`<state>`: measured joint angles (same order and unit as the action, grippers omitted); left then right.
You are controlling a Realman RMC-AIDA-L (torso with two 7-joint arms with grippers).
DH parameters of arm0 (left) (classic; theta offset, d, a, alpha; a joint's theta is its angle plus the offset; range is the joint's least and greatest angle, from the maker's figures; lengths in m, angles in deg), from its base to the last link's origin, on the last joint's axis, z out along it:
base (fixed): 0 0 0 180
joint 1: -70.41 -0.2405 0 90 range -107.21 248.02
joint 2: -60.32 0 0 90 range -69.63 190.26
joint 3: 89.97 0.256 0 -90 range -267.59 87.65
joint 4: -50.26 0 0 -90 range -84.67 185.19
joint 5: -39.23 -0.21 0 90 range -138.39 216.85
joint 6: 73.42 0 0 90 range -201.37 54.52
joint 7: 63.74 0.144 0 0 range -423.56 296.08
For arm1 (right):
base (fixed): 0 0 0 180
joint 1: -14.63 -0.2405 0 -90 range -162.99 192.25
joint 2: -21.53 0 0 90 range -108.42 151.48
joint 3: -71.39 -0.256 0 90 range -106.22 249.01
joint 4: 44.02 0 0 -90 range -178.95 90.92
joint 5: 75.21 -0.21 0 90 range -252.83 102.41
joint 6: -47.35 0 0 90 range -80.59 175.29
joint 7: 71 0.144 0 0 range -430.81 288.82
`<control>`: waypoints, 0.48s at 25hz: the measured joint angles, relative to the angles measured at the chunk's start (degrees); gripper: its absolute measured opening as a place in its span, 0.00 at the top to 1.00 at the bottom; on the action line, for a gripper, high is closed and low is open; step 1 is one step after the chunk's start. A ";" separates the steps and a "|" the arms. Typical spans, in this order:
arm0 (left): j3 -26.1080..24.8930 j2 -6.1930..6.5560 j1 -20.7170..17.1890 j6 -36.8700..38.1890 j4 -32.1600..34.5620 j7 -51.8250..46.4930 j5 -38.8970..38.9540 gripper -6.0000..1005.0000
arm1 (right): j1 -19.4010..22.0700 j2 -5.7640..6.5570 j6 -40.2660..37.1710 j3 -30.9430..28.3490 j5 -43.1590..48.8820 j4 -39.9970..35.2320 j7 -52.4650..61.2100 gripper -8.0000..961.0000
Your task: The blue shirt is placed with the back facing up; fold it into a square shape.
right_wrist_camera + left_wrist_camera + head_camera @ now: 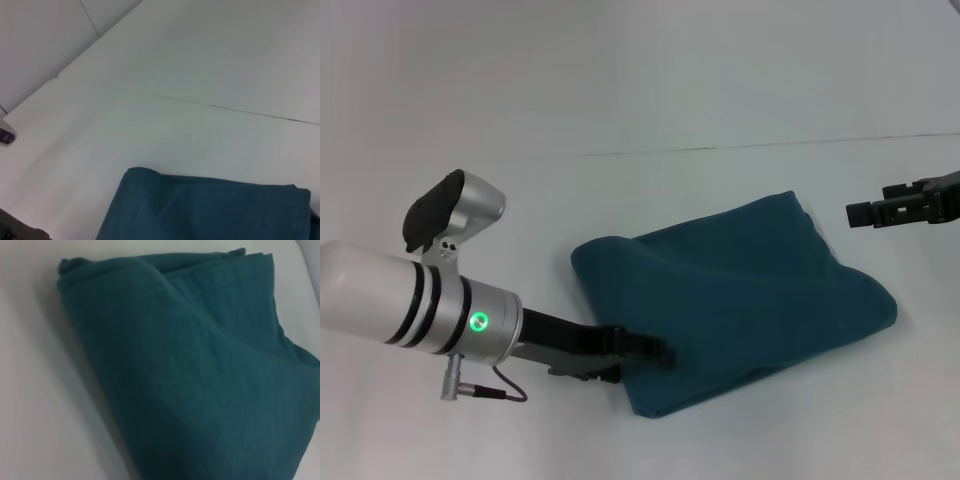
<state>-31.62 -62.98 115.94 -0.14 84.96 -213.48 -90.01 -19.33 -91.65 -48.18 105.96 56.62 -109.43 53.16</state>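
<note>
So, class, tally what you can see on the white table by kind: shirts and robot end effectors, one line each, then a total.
Blue shirt, folded: 1
End effectors: 2, the left end effector at the shirt's near edge and the right end effector apart from it
Total: 3

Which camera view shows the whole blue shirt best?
The head view: the folded blue shirt lies entirely in frame, with all its edges visible. The left wrist view fills with close fabric, cut off at the frame edges. The right wrist view catches only one edge.
</note>
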 joint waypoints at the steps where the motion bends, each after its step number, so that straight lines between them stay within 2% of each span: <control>1: 0.03 -0.19 0.17 -0.24 -0.01 0.00 0.00 0.08 | 0.03 -0.04 -0.01 -0.01 0.00 0.00 -0.02 0.03; 6: 0.66 -0.44 1.13 -2.37 -1.63 -0.15 -0.03 0.08 | 0.08 -0.19 -0.10 -0.04 0.00 -0.03 -0.25 0.03; 12: 2.26 -0.45 2.64 -3.69 -3.66 0.04 -0.04 0.14 | 0.13 -0.37 0.01 -0.09 0.00 -0.03 -0.71 0.03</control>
<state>-29.35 -63.43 118.59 -3.82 81.30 -213.44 -90.05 -19.21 -92.02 -48.16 105.87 56.62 -109.46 52.45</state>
